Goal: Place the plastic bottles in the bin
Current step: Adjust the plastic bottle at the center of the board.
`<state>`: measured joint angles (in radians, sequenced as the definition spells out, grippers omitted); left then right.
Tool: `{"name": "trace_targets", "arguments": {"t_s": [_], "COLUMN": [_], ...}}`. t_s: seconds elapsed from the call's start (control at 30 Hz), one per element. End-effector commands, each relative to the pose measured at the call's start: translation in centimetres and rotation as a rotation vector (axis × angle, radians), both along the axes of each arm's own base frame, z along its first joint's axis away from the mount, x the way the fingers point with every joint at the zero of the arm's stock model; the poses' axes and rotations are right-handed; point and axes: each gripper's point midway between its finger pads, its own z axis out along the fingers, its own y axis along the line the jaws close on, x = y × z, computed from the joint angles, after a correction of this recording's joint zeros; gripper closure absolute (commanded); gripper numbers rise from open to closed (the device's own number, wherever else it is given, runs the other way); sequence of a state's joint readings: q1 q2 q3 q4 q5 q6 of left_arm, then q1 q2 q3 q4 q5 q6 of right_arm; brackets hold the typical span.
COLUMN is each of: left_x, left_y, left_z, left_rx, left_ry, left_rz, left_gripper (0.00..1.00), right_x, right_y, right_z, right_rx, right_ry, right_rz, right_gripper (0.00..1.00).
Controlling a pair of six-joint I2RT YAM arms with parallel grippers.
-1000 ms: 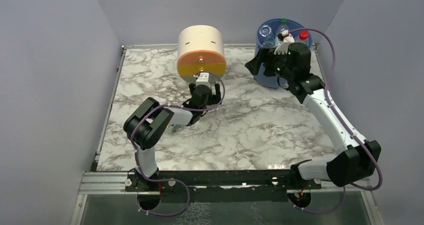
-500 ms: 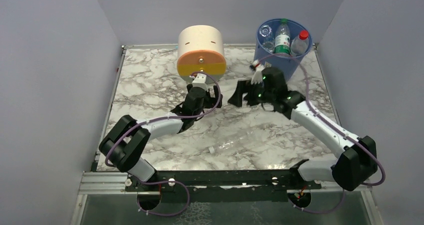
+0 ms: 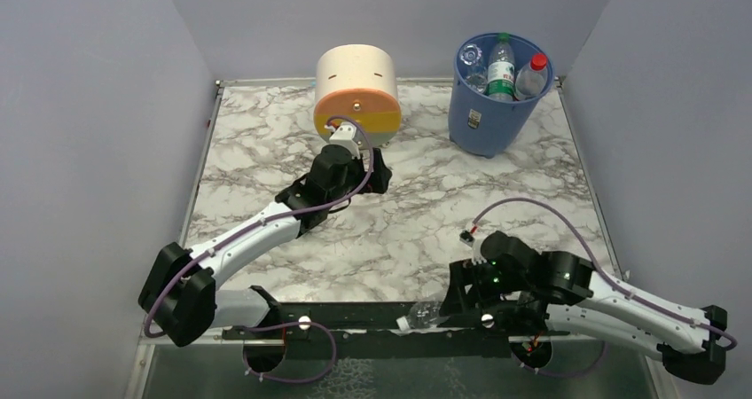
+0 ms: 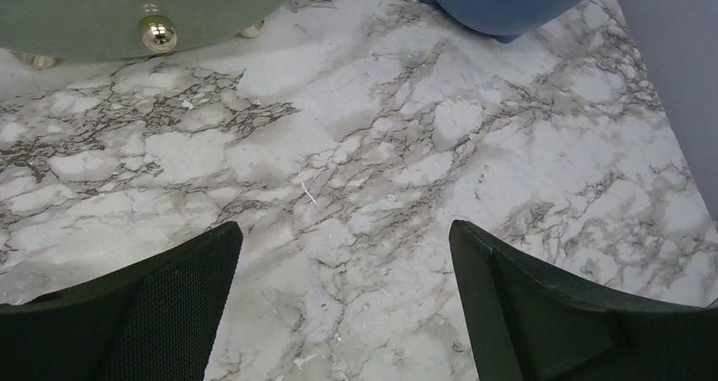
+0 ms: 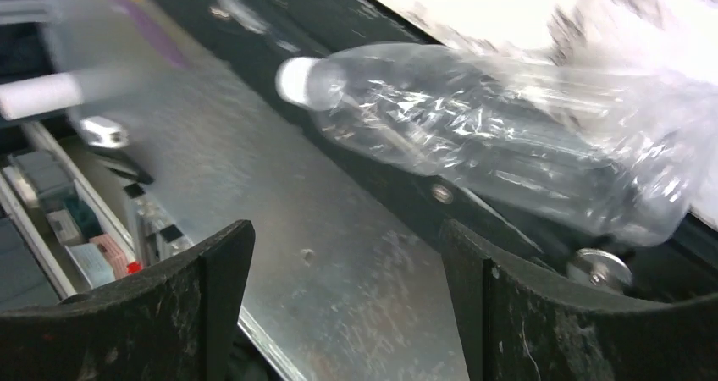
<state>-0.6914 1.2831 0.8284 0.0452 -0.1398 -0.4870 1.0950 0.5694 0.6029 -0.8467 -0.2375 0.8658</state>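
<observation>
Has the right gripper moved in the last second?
Yes. The right gripper has swung away from the bin, back to the near edge, and now hovers by a clear bottle at the black rail.

The bench (image 3: 426, 213) is white marble veined with grey. The blue bin (image 3: 486, 120) stands at its far right corner, and the cream-and-orange drawer unit (image 3: 356, 93) stands left of it. A clear bottle (image 3: 424, 313) lies on its side at the near edge, over the black rail (image 3: 355, 332).

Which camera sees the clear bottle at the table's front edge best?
The right wrist view: the clear bottle fills it, white cap plain. The top view shows it small beside the right arm. The left wrist view misses it.
</observation>
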Motion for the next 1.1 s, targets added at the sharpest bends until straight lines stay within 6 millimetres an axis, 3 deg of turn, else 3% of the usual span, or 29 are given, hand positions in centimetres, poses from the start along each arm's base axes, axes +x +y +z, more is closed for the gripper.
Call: {"name": "trace_targets", "arguments": {"t_s": [0.0,0.07,0.27,0.43,0.6,0.8,1.07], "left_x": [-1.7,-1.9,-2.9,-3.8,-4.5,-5.5,-5.9], "left_y": [-0.3,-0.5,0.2,1.1,2.0,2.8,3.7], "left_z": [2.4,3.0,3.4,2.6,0.3,0.4,1.2], "left_rx": [-0.049,-0.058,-0.073,-0.060,0.011,-0.025,-0.016], "left_ry": [0.010,0.008,0.002,0.021,0.095,0.095,0.083], "left_rz": [-0.052,-0.064,-0.055,-0.042,-0.033,-0.015,0.002], "left_gripper": [0.01,0.01,0.01,0.01,0.01,0.01,0.01], "right_x": [-4.1,-5.6,-4.5,-1.6,0.8,2.8,5.4], "right_y": [-3.7,-3.4,-3.2,0.4,4.0,7.1,7.7], "right_z": [-7.7,-10.0,-12.2,-10.1,-7.9,-8.3,-10.0], "right_rx": [-0.251,-0.269,-0.379,-0.276,-0.196,-0.180,-0.285], "right_ry": [0.284,0.378,0.311,0.190,0.093,0.047,-0.029], "right_rz": [-0.012,0.043,0.086,0.063,0.066,0.065,0.019], "right_gripper": [0.16,0.16,0.12,0.12,0.12,0.12,0.11]}}
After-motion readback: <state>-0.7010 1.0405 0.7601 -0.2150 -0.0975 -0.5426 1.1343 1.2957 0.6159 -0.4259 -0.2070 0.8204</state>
